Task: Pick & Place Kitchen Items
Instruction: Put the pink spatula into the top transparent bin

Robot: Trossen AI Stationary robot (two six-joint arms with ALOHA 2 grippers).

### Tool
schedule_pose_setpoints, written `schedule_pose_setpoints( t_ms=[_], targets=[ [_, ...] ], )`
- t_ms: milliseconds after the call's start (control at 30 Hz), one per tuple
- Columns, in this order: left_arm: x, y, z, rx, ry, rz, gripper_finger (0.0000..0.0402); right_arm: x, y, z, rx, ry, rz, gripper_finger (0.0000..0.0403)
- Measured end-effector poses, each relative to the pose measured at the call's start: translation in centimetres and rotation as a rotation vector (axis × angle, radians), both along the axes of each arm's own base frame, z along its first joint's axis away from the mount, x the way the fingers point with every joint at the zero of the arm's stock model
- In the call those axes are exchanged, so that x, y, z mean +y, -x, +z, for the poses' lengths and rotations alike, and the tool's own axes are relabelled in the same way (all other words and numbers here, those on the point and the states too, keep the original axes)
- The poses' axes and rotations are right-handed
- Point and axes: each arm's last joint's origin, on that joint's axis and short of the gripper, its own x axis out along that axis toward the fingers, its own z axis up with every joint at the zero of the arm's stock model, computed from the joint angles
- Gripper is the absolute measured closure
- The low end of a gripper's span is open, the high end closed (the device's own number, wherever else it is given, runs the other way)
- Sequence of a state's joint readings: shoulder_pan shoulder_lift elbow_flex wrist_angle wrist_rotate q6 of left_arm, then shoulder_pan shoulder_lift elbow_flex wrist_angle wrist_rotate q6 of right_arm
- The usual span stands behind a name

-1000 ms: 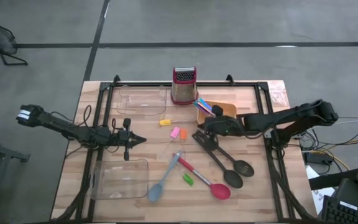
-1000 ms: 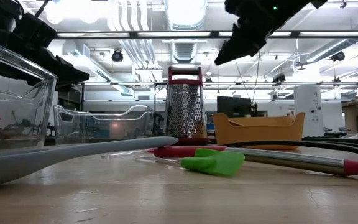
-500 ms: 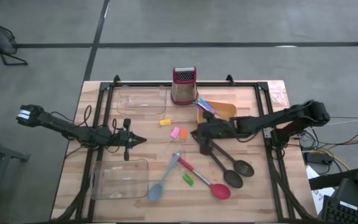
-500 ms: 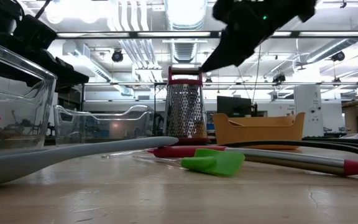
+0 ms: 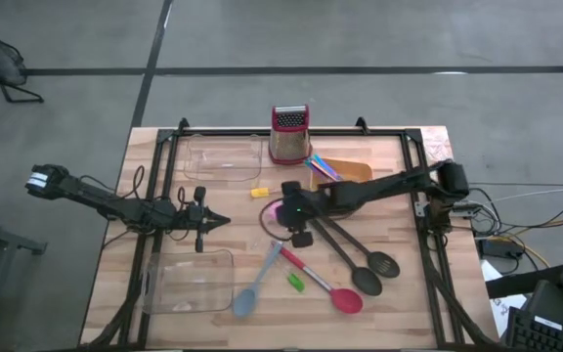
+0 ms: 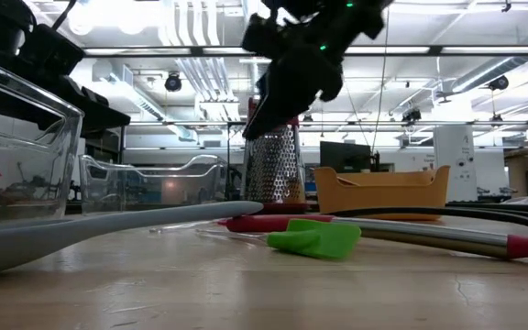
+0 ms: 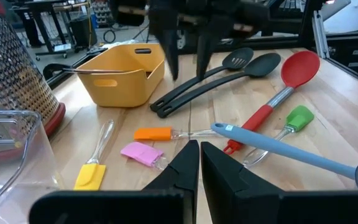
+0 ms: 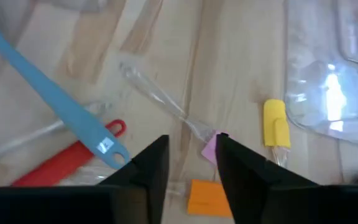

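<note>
My right gripper (image 5: 281,212) hangs open above the table's middle, pointing down over a small pink spatula (image 8: 211,148) and an orange spatula (image 8: 209,198); it touches nothing. A yellow spatula (image 5: 259,193) lies just beyond it toward the far edge. The grey-blue spatula (image 5: 249,293), the red-headed spoon (image 5: 345,299), a green spatula (image 5: 294,282) and two black spoons, one slotted, lie flat nearer the front. Thin coloured sticks (image 5: 321,166) stick out of the orange bowl (image 5: 348,174). My left gripper (image 5: 219,221) waits shut at the table's left.
A red-topped metal grater (image 5: 289,134) stands at the far edge. One clear tray (image 5: 225,158) lies at the far left and another (image 5: 192,282) at the near left. Black rails run along the table's sides.
My right gripper has swung from beside the orange bowl toward the table's left and sunk a little, rolling as it went. It now hangs over the pink spatula, and its fingers have opened. Nothing on the table has moved.
</note>
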State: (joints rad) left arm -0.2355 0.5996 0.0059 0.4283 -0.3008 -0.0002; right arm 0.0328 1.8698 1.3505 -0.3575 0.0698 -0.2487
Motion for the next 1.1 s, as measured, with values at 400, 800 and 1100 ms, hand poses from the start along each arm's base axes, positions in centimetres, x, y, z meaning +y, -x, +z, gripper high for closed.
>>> schedule_pose_setpoints(
  t_ms=[400, 800, 1100],
  targets=[
    [0.0, 0.0, -0.1, 0.011, -0.003, 0.0, 0.0378, -2.6, -3.7, -3.3, 0.228, 0.145, 0.142, 0.0176],
    [0.0, 0.0, -0.2, 0.019, -0.004, 0.0, 0.0378, -4.0, -5.7, -5.9, 0.271, 0.179, 0.175, 0.0145],
    [0.0, 0.0, -0.3, 0.027, -0.007, 0.0, 0.0378, -4.6, -5.9, -7.4, 0.328, 0.177, 0.195, 0.0148]
  ],
)
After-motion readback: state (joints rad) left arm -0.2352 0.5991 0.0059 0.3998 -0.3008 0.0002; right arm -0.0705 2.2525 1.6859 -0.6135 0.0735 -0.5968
